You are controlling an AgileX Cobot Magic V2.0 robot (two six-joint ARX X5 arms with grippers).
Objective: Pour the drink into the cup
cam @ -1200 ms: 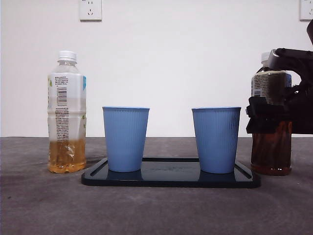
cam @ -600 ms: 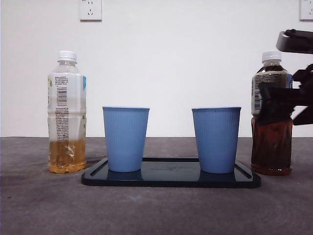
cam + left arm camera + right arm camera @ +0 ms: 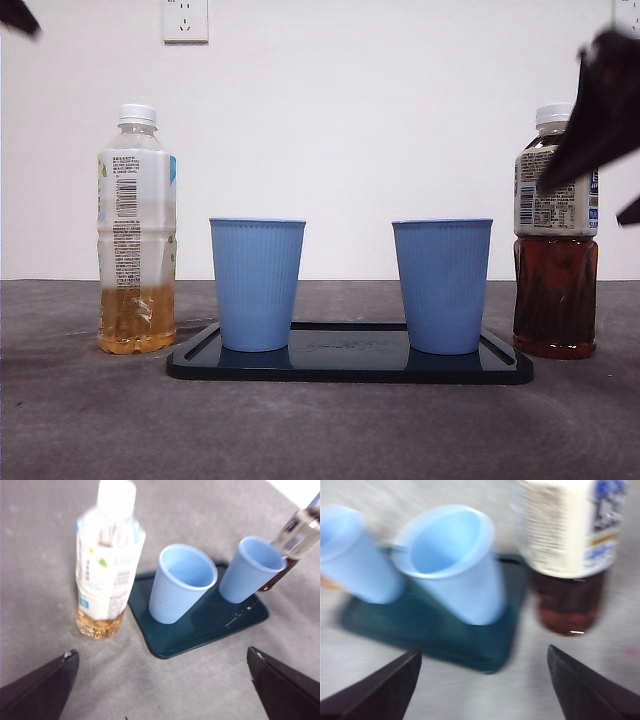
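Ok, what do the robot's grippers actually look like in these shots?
Plain black throughout. The left gripper and right gripper each show two flat, wedge-shaped jaws tapering to a point. No cables, markings or pads are visible. In the front view they appear only as dark blurred shapes.

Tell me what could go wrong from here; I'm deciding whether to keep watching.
1. Both bottles, dark and pale, are capped, so pouring needs the caps off.
2. The right tool is open beside the tall dark bottle; a bump might topple it.
3. The cups look light and could tip.
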